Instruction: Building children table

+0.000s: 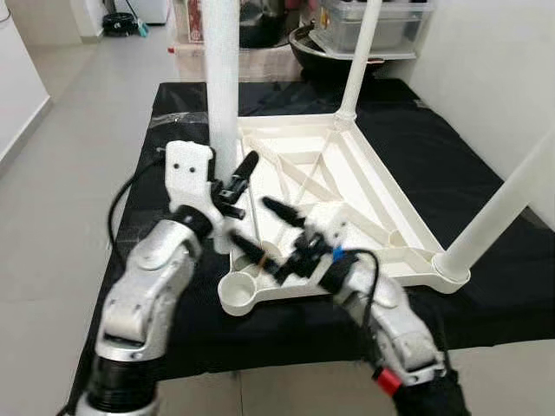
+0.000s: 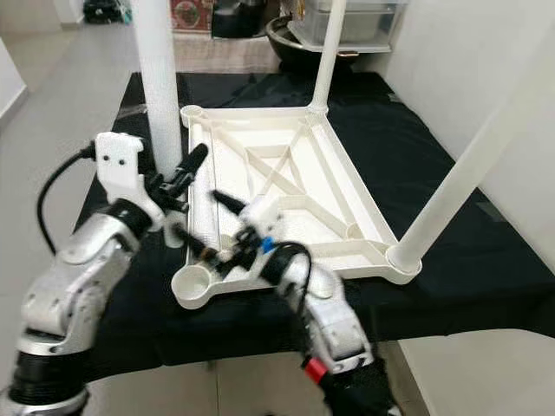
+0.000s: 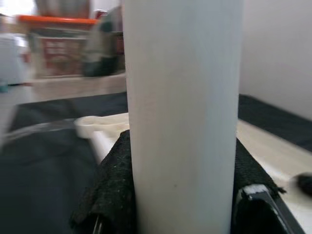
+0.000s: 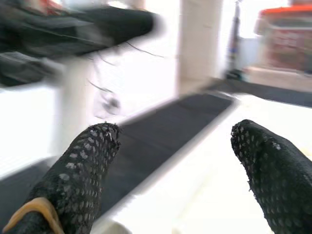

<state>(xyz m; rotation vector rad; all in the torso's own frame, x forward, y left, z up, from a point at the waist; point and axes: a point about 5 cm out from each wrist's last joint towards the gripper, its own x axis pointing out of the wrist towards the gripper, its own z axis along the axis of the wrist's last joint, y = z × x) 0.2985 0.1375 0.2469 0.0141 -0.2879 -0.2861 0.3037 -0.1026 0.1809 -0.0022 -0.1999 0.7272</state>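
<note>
The white table top (image 1: pixel 364 186) lies upside down on a black cloth. Two white legs stand in its right corners, the far one (image 1: pixel 360 52) and the near one (image 1: pixel 503 208). My left gripper (image 1: pixel 231 171) is shut on a third white leg (image 1: pixel 221 78), held upright at the top's left rim; in the left wrist view that leg (image 3: pixel 183 112) sits between the black pads (image 3: pixel 114 195). The near-left corner socket (image 1: pixel 238 289) is an empty round cup. My right gripper (image 1: pixel 263 230) hovers open just above that corner, with nothing between its fingers (image 4: pixel 83 170).
The black-covered table (image 1: pixel 486 286) ends close in front of me, with grey floor (image 1: pixel 61 173) to the left. A white wall (image 1: pixel 486 61) runs along the right. Boxes and a dark bowl (image 1: pixel 316 48) crowd a shelf behind the table.
</note>
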